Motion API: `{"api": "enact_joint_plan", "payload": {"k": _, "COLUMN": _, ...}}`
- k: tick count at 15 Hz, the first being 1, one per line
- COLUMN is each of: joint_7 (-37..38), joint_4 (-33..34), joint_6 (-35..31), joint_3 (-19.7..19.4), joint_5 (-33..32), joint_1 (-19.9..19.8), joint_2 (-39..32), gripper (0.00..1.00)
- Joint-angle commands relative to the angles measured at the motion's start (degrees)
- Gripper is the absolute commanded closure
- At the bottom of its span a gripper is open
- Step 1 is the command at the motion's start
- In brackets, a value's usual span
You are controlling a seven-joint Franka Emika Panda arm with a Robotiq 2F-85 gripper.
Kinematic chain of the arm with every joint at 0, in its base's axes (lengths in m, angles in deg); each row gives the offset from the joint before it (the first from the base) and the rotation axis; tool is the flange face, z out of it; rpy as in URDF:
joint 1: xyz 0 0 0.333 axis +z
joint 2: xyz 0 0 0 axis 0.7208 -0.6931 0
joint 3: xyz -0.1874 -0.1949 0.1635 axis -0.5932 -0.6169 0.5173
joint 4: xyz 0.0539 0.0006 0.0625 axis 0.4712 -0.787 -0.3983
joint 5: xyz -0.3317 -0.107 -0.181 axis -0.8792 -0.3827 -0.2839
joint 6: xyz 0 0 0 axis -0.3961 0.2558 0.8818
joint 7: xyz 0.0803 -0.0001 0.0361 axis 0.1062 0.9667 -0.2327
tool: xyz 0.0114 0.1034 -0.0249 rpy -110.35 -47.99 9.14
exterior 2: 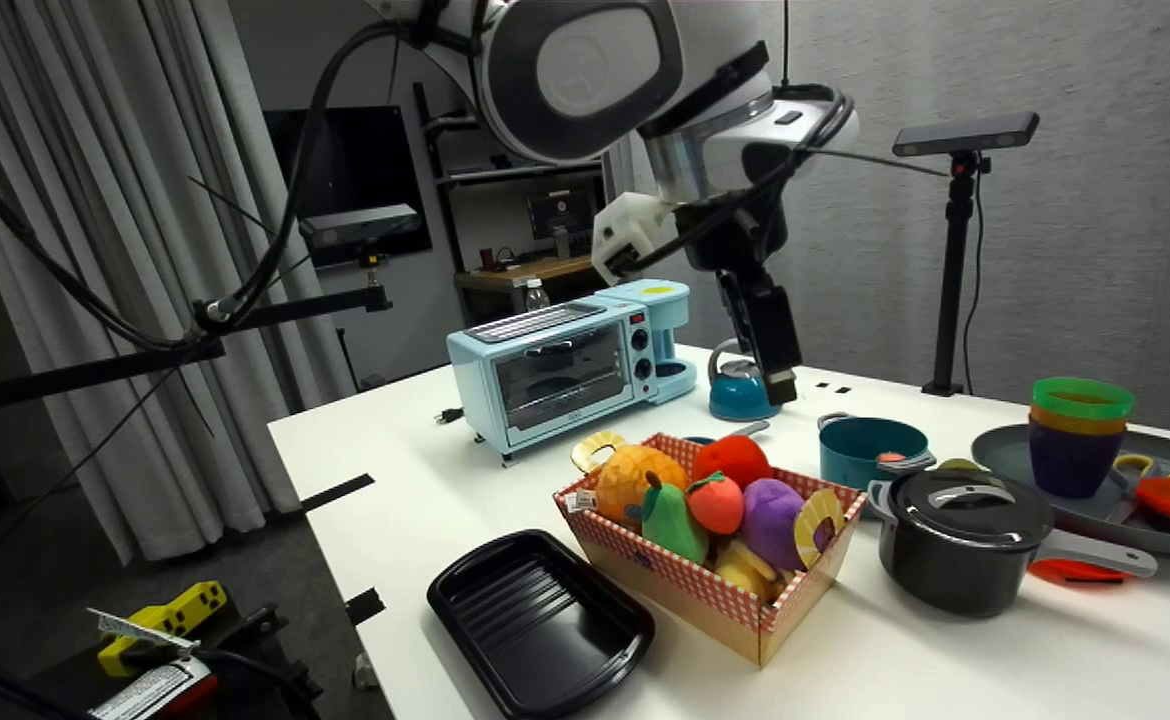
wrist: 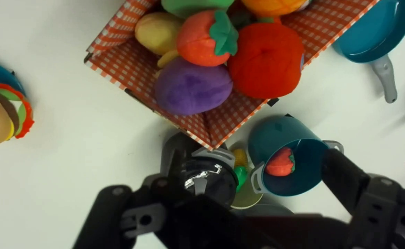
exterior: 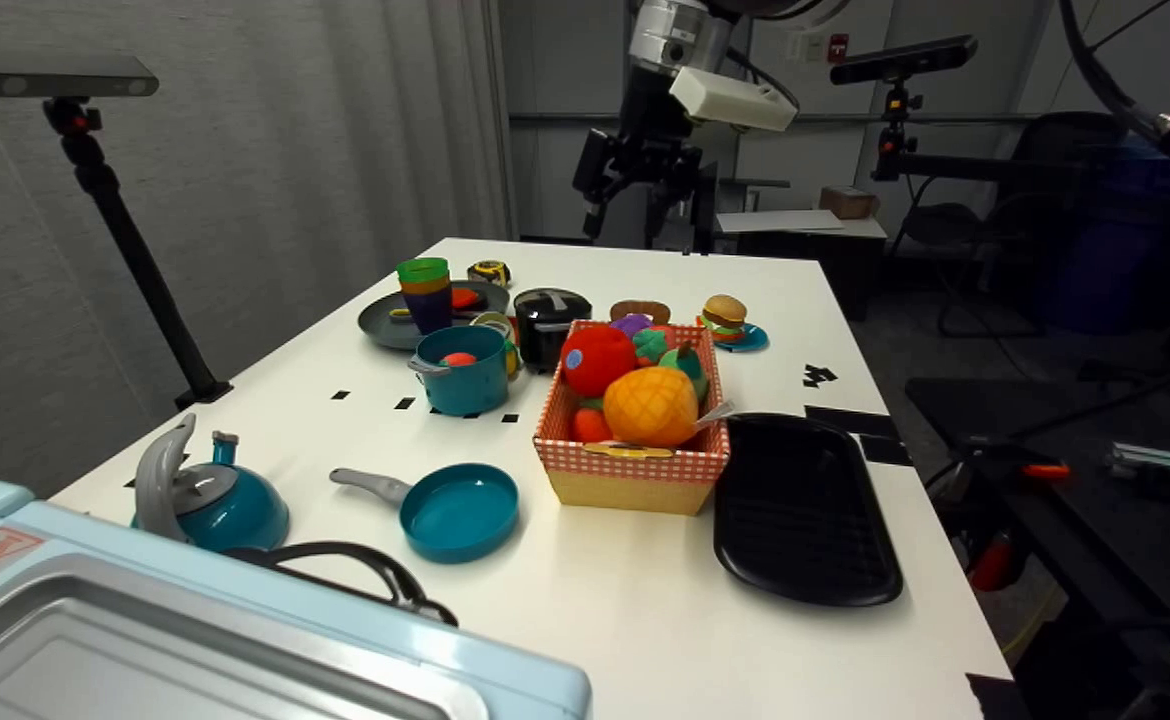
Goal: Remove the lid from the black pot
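The black pot (exterior: 542, 342) stands on the white table beside the basket, also in an exterior view (exterior 2: 957, 580). Its shiny dark lid (exterior: 553, 302) sits on top, with a grey handle on it, also in an exterior view (exterior 2: 970, 503). In the wrist view the lid (wrist: 221, 186) and pot (wrist: 171, 146) lie beneath the left finger, partly hidden by it. My gripper (wrist: 254, 165) is open and empty. It hangs well above the table, apart from the pot, in both exterior views (exterior: 640, 225) (exterior 2: 775, 375).
The red-checked basket (exterior 2: 665, 585) of plush fruit stands close beside the pot. A teal pot (exterior: 462, 375) with a strawberry, a dark plate (exterior 2: 1005, 455) with stacked cups (exterior 2: 1075, 460) and a toy burger (exterior: 724, 315) surround it. A black tray (exterior: 800, 510) lies beyond the basket.
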Motion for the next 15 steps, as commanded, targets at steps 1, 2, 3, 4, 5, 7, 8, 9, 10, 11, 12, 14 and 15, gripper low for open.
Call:
{"api": "enact_joint_plan", "payload": {"k": 1, "joint_7": -2.9, "joint_4": 4.6, "joint_6": -4.0, "joint_3": -1.6, "joint_5": 0.1, "joint_1": -0.4, "joint_2": -6.4, "gripper": 0.00}}
{"api": "enact_joint_plan", "payload": {"k": 2, "joint_7": -2.6, "joint_4": 5.6, "joint_6": -5.0, "joint_3": -2.2, "joint_5": -0.7, "joint_1": -0.3, "joint_2": -7.9, "gripper": 0.00}}
{"api": "enact_joint_plan", "payload": {"k": 3, "joint_7": -2.6, "joint_4": 6.6, "joint_6": -5.6, "joint_3": -2.5, "joint_5": -0.9, "joint_1": -0.4, "joint_2": -9.2, "gripper": 0.00}}
{"api": "enact_joint_plan", "payload": {"k": 4, "joint_7": -2.4, "joint_4": 7.6, "joint_6": -6.4, "joint_3": -2.8, "joint_5": -1.0, "joint_1": -0.4, "joint_2": -10.6, "gripper": 0.00}}
{"api": "enact_joint_plan", "payload": {"k": 5, "joint_7": -2.0, "joint_4": 8.6, "joint_6": -6.8, "joint_3": -3.2, "joint_5": -1.3, "joint_1": -0.4, "joint_2": -11.9, "gripper": 0.00}}
{"api": "enact_joint_plan", "payload": {"k": 7, "joint_7": -1.2, "joint_4": 10.9, "joint_6": -7.3, "joint_3": -4.0, "joint_5": -1.8, "joint_1": -0.1, "joint_2": -14.3, "gripper": 0.00}}
{"api": "enact_joint_plan", "payload": {"k": 8, "joint_7": -1.0, "joint_4": 12.0, "joint_6": -7.4, "joint_3": -4.3, "joint_5": -2.0, "joint_1": 0.0, "joint_2": -15.3, "gripper": 0.00}}
{"api": "enact_joint_plan", "payload": {"k": 9, "joint_7": -0.8, "joint_4": 13.1, "joint_6": -7.5, "joint_3": -4.6, "joint_5": -2.4, "joint_1": 0.2, "joint_2": -16.4, "gripper": 0.00}}
{"api": "enact_joint_plan", "payload": {"k": 10, "joint_7": -0.5, "joint_4": 14.2, "joint_6": -7.5, "joint_3": -5.0, "joint_5": -2.7, "joint_1": 0.4, "joint_2": -17.4, "gripper": 0.00}}
{"api": "enact_joint_plan", "payload": {"k": 11, "joint_7": -0.3, "joint_4": 15.4, "joint_6": -7.4, "joint_3": -5.2, "joint_5": -3.0, "joint_1": 0.4, "joint_2": -18.3, "gripper": 0.00}}
{"api": "enact_joint_plan", "payload": {"k": 12, "joint_7": -0.2, "joint_4": 16.4, "joint_6": -7.2, "joint_3": -5.5, "joint_5": -3.4, "joint_1": 0.5, "joint_2": -19.2, "gripper": 0.00}}
{"api": "enact_joint_plan", "payload": {"k": 14, "joint_7": 0.0, "joint_4": 18.1, "joint_6": -7.0, "joint_3": -5.7, "joint_5": -4.0, "joint_1": 0.6, "joint_2": -20.6, "gripper": 0.00}}
{"api": "enact_joint_plan", "payload": {"k": 15, "joint_7": 0.2, "joint_4": 19.2, "joint_6": -6.9, "joint_3": -5.8, "joint_5": -4.2, "joint_1": 0.6, "joint_2": -21.5, "gripper": 0.00}}
